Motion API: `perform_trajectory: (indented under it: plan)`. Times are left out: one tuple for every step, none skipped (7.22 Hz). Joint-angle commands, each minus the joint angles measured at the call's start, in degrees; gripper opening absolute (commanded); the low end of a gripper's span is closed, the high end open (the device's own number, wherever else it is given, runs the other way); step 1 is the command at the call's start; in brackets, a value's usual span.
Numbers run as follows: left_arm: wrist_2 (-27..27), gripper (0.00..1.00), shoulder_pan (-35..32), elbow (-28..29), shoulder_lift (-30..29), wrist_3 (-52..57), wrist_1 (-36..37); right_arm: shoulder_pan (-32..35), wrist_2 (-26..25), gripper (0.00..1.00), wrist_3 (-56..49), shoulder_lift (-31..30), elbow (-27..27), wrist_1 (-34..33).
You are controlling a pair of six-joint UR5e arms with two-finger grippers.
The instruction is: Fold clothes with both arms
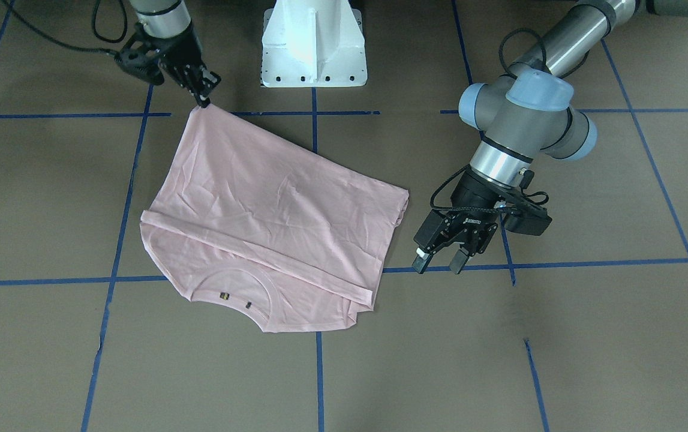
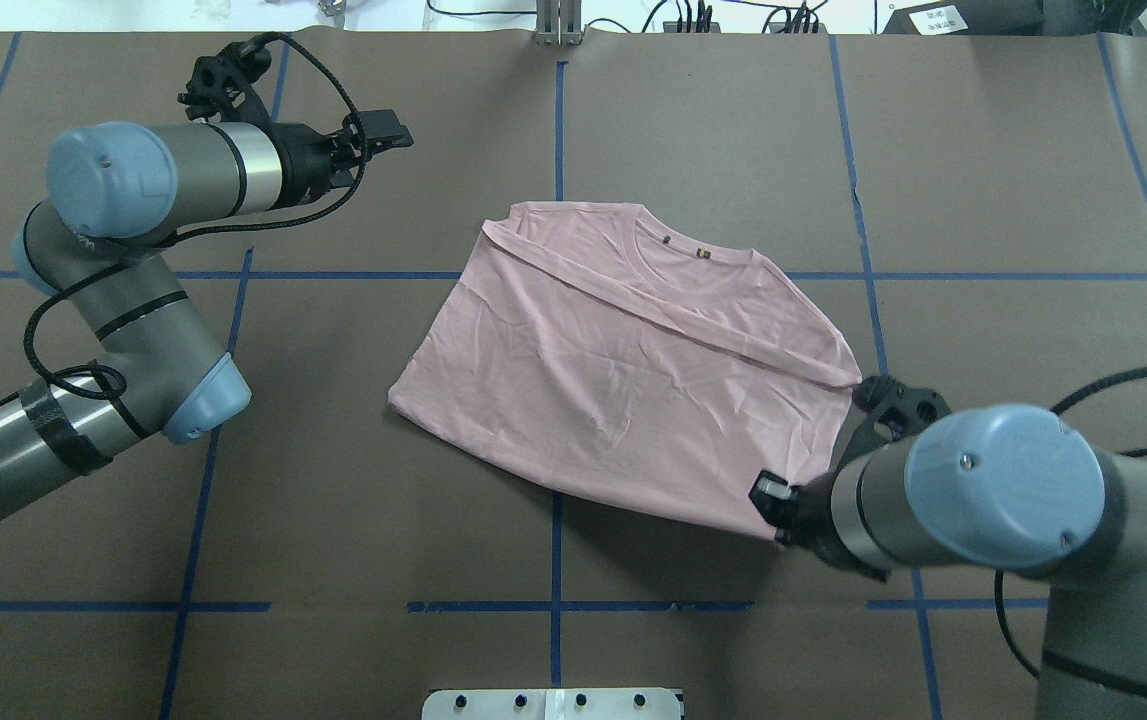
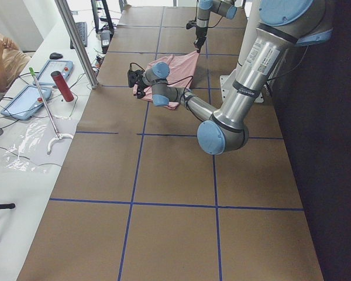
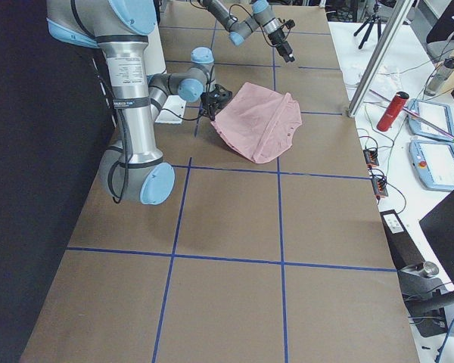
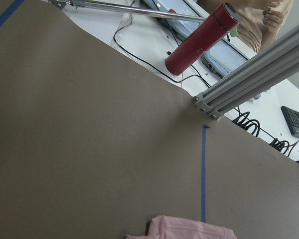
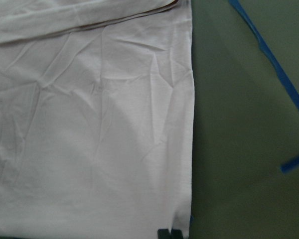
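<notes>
Pinching the near-right hem corner of the shirt [image 1: 272, 210], which lies half-folded at the middle of the bench [image 1: 559, 360], the right gripper [image 1: 204, 101] should pull the corner toward the robot and let go now, before the left gripper [image 1: 439, 264], spread and empty beyond the shirt's left edge, grabs the near-left corner.
</notes>
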Motion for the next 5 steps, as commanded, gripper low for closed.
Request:
perform_trajectory:
  plan:
    - [-2.7, 1.00, 1.0, -5.8, 2.9, -3.9, 1.1, -12.8, -5.3, 0.99, 2.8, -0.7, 4.6, -7.8]
    - [-3.5, 1.00, 2.3, -8.5, 3.1, -4.6, 3.1, -14.7, -9.7, 1.00, 2.9, -0.7, 3.2, -8.0]
    - [-3.5, 1.00, 4.6, -12.1, 3.7, -5.9, 7.3, -13.8, -10.1, 1.00, 2.9, -0.2, 2.5, -8.0]
    - [-3.5, 1.00, 6.9, -16.7, 3.8, -7.2, 13.0, -10.3, -10.6, 1.00, 2.9, 0.1, 2.7, -7.7]
    - [-5.1, 1.00, 9.1, -20.8, 4.2, -9.0, 21.8, -4.4, -10.5, 1.00, 2.0, 1.6, 2.4, -7.4]
